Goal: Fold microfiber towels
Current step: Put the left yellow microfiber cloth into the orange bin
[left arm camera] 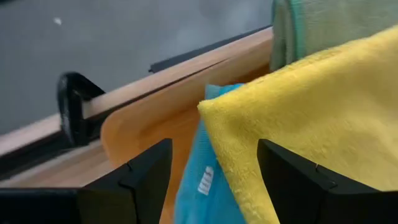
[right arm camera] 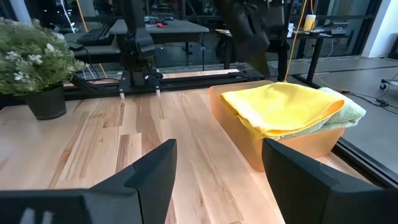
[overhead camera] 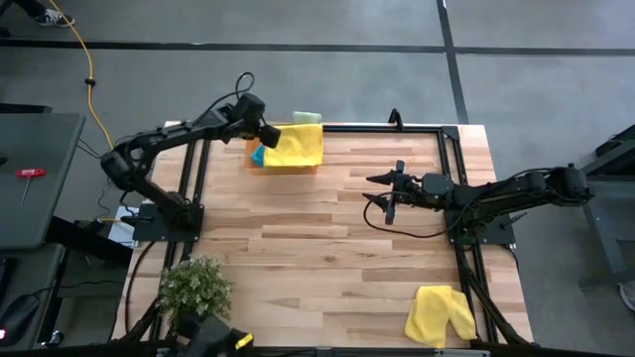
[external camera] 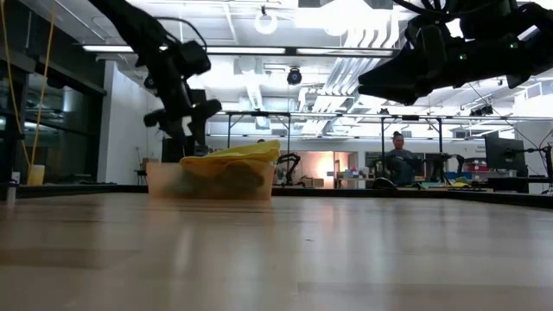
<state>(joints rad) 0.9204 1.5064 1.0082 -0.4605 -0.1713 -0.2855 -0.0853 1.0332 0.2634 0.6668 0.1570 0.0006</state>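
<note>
An orange tray [overhead camera: 254, 165] stands at the table's far edge, left of centre. In it lies a stack of microfiber towels: a folded yellow one [overhead camera: 296, 146] on top, a teal-blue one [left arm camera: 198, 186] under its corner, and a light green one [overhead camera: 308, 117] at the far side. My left gripper [left arm camera: 214, 183] hovers open just above the stack's left corner, clear of it, as the low view [external camera: 188, 130] also shows. A second yellow towel [overhead camera: 440, 315] lies crumpled at the near right. My right gripper [overhead camera: 382, 193] waits open above mid-table, pointing left toward the tray.
A small potted plant [overhead camera: 193, 288] stands at the near left corner. A black frame rail [overhead camera: 397, 127] runs along the far edge and down both sides. Bare wood [overhead camera: 317, 258] spreads between the tray, the plant and the loose yellow towel.
</note>
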